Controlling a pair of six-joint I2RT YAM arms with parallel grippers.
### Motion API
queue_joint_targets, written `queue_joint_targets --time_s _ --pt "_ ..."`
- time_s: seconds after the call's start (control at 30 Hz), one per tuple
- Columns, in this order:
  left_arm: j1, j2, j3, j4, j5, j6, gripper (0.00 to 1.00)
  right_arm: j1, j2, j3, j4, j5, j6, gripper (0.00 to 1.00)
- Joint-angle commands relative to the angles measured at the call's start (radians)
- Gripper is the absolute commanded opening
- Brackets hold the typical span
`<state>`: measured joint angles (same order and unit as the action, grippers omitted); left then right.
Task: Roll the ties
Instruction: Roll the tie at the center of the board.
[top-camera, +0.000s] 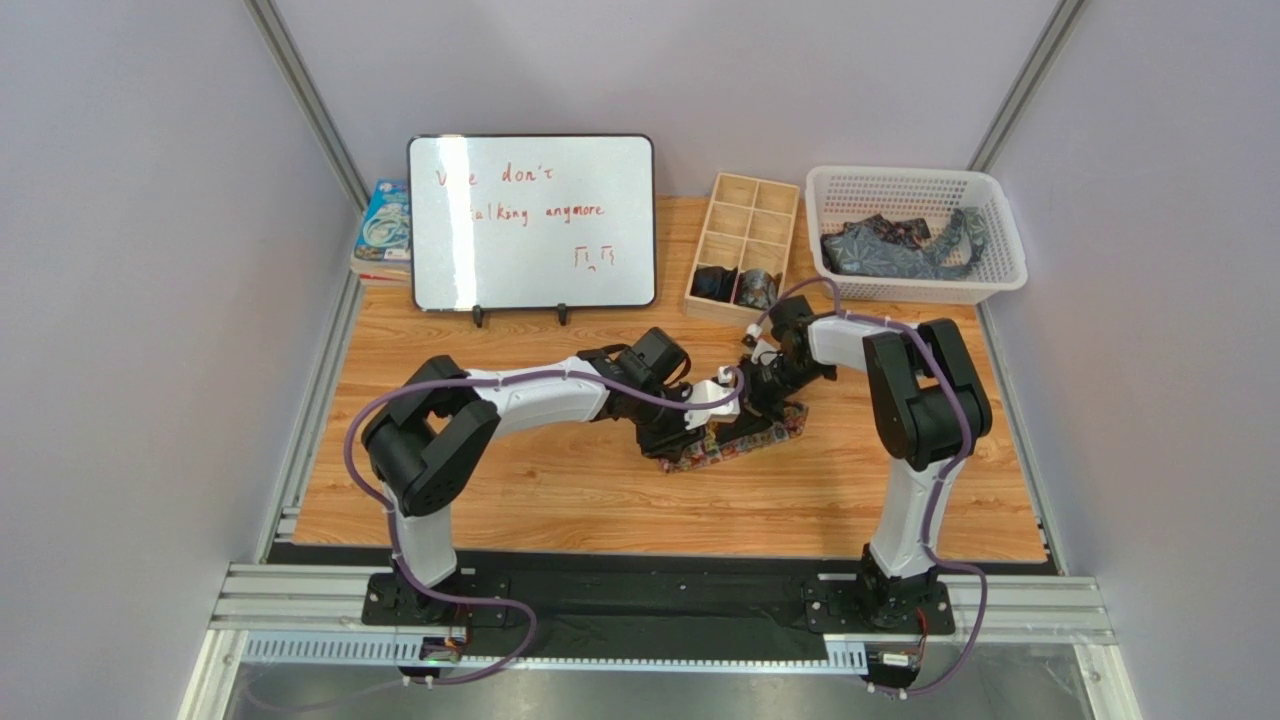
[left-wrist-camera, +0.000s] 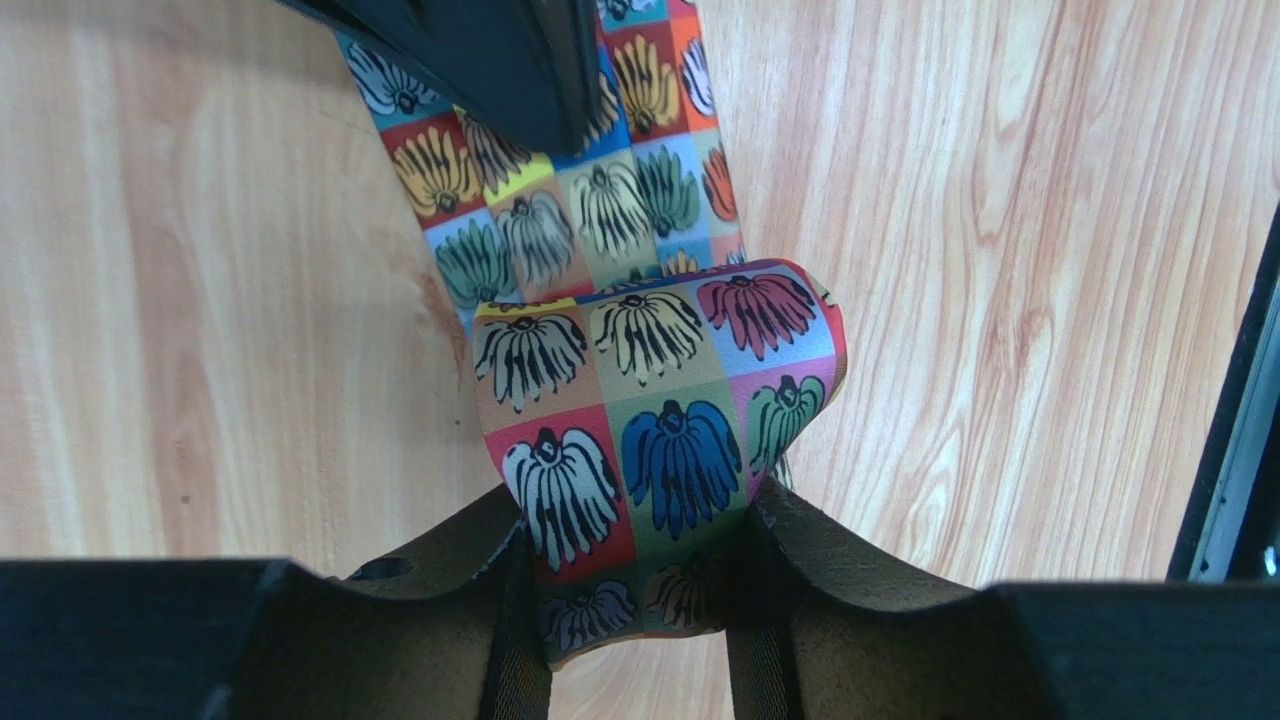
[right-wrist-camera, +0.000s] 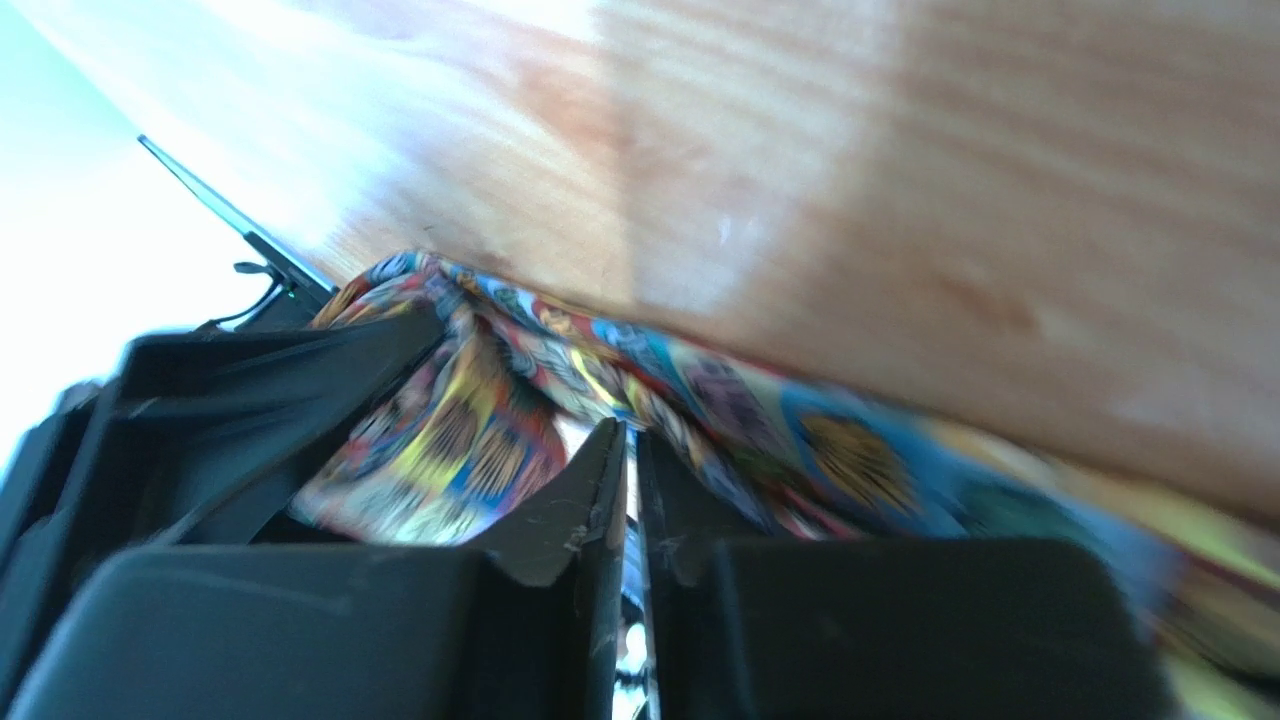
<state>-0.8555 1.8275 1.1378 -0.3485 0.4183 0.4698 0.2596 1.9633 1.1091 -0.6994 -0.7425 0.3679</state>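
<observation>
Both arms meet mid-tabletop (top-camera: 496, 495) over the floral tie (left-wrist-camera: 646, 390), and the layout here decides what comes next. The left hand (left-wrist-camera: 639, 510) sits right at the tie's turned-over end. It is about half open, one finger (left-wrist-camera: 504, 600) on each edge of the band, apparently touching both, so I judge it to be gripping across the width with the fold bulging up between. From there the tie's long axis runs straight away from the left hand, flat on the wood, and passes under the right hand (right-wrist-camera: 628, 443) at the far side. Seen from above, that is a slightly slanted left-to-right line between the two wrists. The right hand's fingers are almost together, only a sliver of gap, the print bunched just beyond the tips. The view is blurred, so whether fabric is pinched I cannot tell. The left hand is the nearer one to the fold, so any roll looks set to travel from it along the strip towards the right hand.
</observation>
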Motion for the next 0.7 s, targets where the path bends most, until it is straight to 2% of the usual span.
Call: queue_joint_targets --time_s 0.0,0.07,0.17,0.33,0.47,0.67 --pt "0.004 0.045 0.049 -0.142 0.03 0.027 0.44 -0.022 -0.109 -0.002 0.066 0.0 -0.012 0.19" --pt "0.004 0.053 0.053 -0.144 0.028 0.027 0.44 -0.022 -0.139 0.015 0.058 -0.027 -0.02 0.28" --pt "0.006 0.072 0.062 -0.147 0.02 0.036 0.44 -0.023 -0.141 0.024 0.032 -0.075 -0.035 0.36" --pt "0.021 0.118 0.102 -0.158 0.031 0.084 0.44 -0.014 -0.123 -0.018 0.089 -0.144 0.005 0.38" --pt "0.047 0.147 0.155 -0.199 0.06 0.113 0.45 0.012 -0.116 -0.038 0.198 -0.166 0.048 0.4" --pt "0.052 0.157 0.175 -0.234 0.091 0.138 0.47 0.026 -0.098 -0.057 0.251 -0.186 0.06 0.43"
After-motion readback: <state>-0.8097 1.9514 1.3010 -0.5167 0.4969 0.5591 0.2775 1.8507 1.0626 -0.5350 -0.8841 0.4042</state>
